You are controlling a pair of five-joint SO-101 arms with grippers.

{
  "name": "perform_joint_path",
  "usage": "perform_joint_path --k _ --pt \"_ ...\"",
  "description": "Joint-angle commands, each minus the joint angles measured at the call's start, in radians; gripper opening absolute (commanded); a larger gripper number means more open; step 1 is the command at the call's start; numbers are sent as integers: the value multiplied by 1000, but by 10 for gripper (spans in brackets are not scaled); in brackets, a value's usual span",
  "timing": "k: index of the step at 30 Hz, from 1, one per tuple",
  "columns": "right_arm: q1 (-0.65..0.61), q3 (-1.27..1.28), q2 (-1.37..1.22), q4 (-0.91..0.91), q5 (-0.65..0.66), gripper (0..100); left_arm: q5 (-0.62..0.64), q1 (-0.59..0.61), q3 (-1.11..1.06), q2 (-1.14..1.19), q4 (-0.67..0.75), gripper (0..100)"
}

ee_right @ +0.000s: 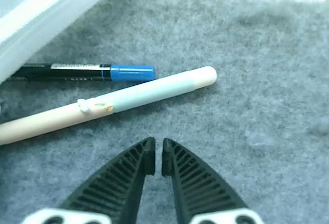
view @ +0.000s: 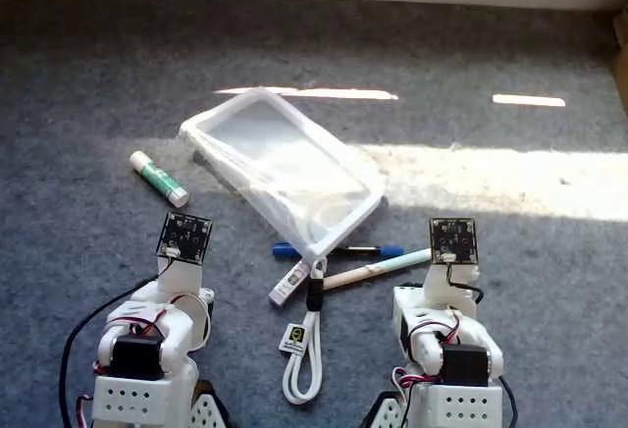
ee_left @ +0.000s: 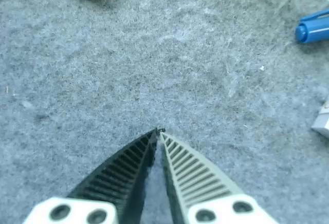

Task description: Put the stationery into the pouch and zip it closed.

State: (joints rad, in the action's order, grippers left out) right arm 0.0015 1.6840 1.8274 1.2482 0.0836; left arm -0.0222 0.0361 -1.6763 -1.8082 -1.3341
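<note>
Both my arms are of white plastic: the left arm (view: 147,349) and the right arm (view: 451,354), each carrying a black square camera board (view: 184,237). Black and red cables (view: 80,335) hang beside. The left gripper (ee_left: 158,131) has one black ribbed finger (ee_left: 123,178) and one pale grey; the right gripper (ee_right: 158,157) has both black.

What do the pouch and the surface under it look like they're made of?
The pouch looks like soft translucent plastic, slightly glossy: the grey shows faintly through it. The surface looks like grey felt or short-pile carpet, matte, with fuzzy fibres visible.
</note>
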Motion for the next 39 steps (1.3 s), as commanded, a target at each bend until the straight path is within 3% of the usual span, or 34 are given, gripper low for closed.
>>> perform_joint_path --k 1,5,10,16,24,34,39 --pt "-4 111 8 4 -5 34 -5 -19 -19 -8 -8 7" --pt "25 108 8 8 0 34 -6 -13 -13 -10 -6 7" --pt "239 -41 10 -1 2 35 -6 -12 -5 -10 -9 7" --pt "242 -246 10 -1 2 35 -6 -7 -5 -10 -9 7" --pt "242 -363 10 -1 0 35 -6 114 -5 -10 -6 7" --pt "240 -493 5 8 -5 37 -6 117 -10 -10 -6 7" --pt "228 -496 4 12 -8 128 -6 117 -10 -10 -6 7"
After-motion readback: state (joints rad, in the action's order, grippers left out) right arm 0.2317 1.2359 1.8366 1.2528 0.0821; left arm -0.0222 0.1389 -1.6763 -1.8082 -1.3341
